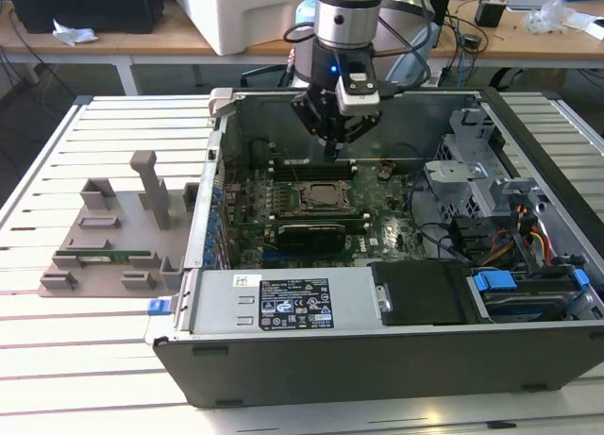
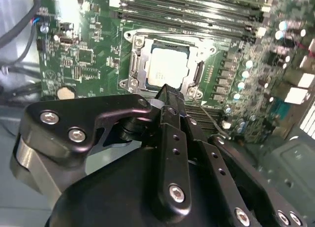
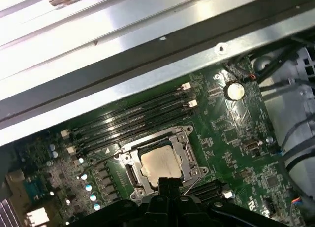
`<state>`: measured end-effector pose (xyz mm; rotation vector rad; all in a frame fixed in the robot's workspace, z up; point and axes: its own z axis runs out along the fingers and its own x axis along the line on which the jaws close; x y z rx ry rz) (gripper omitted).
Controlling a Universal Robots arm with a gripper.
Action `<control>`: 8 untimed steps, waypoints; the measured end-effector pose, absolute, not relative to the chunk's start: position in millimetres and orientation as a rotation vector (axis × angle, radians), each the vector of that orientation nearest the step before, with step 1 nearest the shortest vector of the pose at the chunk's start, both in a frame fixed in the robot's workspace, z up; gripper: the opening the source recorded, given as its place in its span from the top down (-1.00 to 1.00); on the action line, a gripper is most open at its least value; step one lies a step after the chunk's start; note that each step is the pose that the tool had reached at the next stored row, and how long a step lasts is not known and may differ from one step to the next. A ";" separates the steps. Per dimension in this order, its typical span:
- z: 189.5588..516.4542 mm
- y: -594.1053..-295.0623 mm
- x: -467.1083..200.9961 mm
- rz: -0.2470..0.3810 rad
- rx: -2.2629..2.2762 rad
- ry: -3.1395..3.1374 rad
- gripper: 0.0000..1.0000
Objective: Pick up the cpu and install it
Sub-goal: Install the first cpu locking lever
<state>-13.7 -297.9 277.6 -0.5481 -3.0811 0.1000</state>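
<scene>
One cpu [image 2: 165, 64], and I see it already lying in the mobo socket [image 2: 135, 64]. My gripper [image 2: 170, 96] hovers just above, fingers pinched together, carrying nothing. Socket frame looks unlatched; can't confirm.

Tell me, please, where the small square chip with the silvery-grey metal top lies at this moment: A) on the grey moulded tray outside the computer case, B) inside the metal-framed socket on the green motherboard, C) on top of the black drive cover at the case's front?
B: in both wrist views the small square chip with the silvery-grey metal top sits inside the metal-framed socket on the green motherboard.
</scene>
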 end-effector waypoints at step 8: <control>277.1 -297.9 -13.8 0.075 -0.201 -3.128 0.79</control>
